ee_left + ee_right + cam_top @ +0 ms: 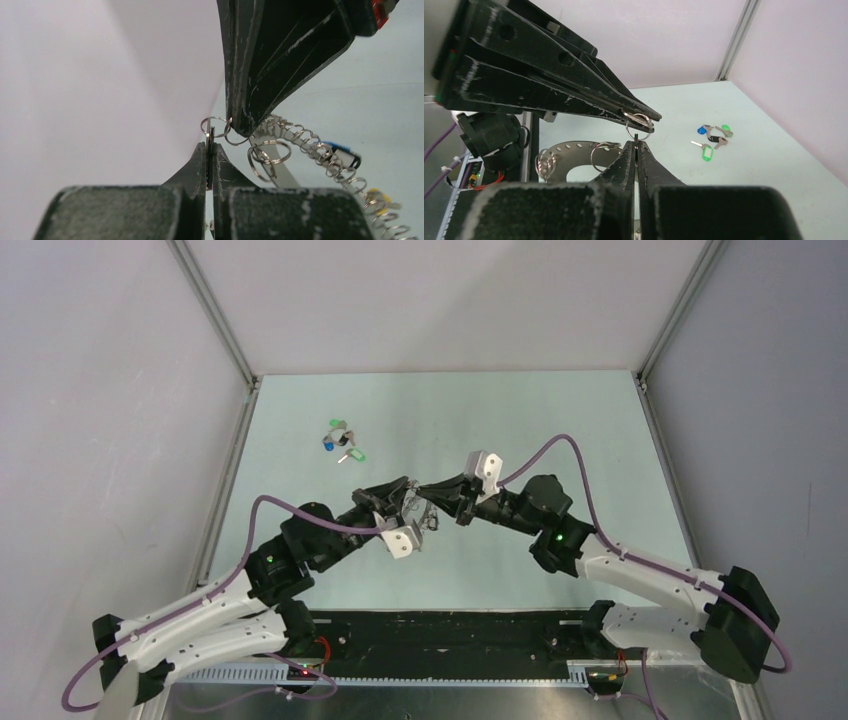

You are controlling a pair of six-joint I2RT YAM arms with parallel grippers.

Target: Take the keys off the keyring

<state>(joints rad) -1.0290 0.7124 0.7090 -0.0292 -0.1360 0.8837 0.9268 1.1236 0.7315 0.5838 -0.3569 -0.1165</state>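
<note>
Both grippers meet over the middle of the table. My left gripper (408, 496) (210, 146) is shut on a thin key of the grey keyring (277, 172) (574, 152), which hangs in the air. My right gripper (432, 492) (636, 142) is shut on a small wire loop (640, 133) hanging from that key, right below the left fingers (574, 85). A blue-tagged key (341, 154) and a yellow-tagged one (378, 196) hang from loops further along the ring. Four loose keys (342, 440) (712, 138) with blue, black and green tags lie on the table.
Pale green table top (560, 420) with white walls on three sides and metal frame posts (215, 310) at the back corners. The loose keys lie at the back left, apart from both arms. Purple cables (560, 445) loop over the arms.
</note>
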